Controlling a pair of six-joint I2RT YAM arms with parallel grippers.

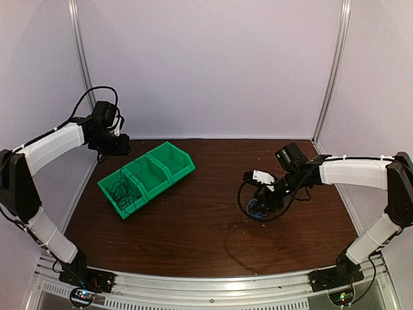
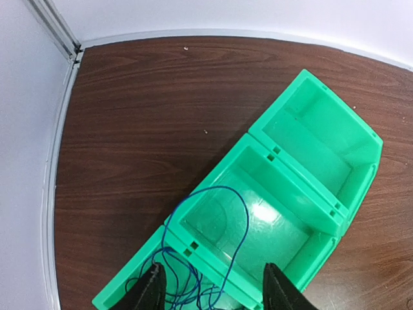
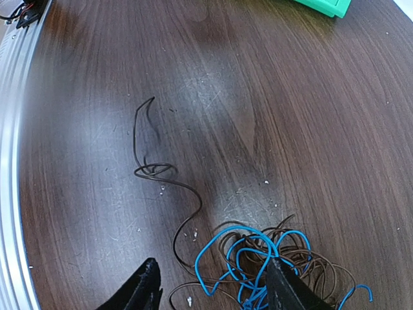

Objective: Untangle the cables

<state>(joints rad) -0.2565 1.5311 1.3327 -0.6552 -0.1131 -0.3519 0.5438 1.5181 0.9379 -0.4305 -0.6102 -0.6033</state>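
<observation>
A thin blue cable [image 2: 247, 223] lies coiled in the end compartment of the green bins [image 2: 322, 145] and loops over the divider into the middle compartment. My left gripper [image 2: 213, 294] hangs open well above it, fingers wide apart; in the top view the left gripper [image 1: 119, 145] is at the bins' far left end. On the table to the right lies a tangle of blue cables [image 3: 258, 258] and dark cables [image 3: 155, 170], one dark strand trailing off to the left. My right gripper [image 3: 213, 290] stands open just above that tangle [image 1: 258, 210], holding nothing.
The green bins [image 1: 147, 175] are three joined compartments set diagonally at the table's left; the two farther ones hold no coil. A corner of the bins [image 3: 322, 6] shows at the top of the right wrist view. White walls enclose the table, and a metal rail [image 1: 213, 284] runs along the near edge.
</observation>
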